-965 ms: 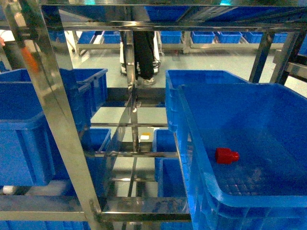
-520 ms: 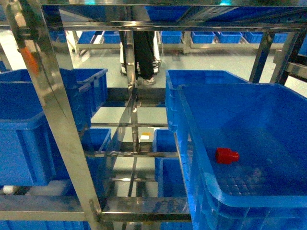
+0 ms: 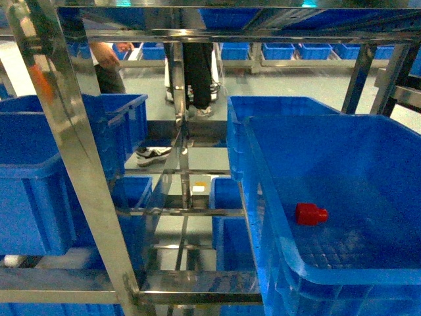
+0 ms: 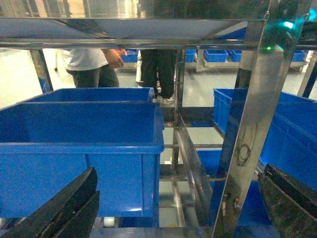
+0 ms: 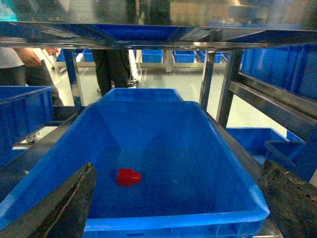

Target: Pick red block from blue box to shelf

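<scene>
1. The shelf is a shiny steel rack whose posts and rails cross all three views; no writing can be read on it.
2. The blue box sits on a tier at the right, with no label visible.
3. The left gripper and right gripper both stand spread apart, grasping nothing.
4. The red block lies on its side on the box floor, left of centre in the right wrist view, apart from the walls.
</scene>
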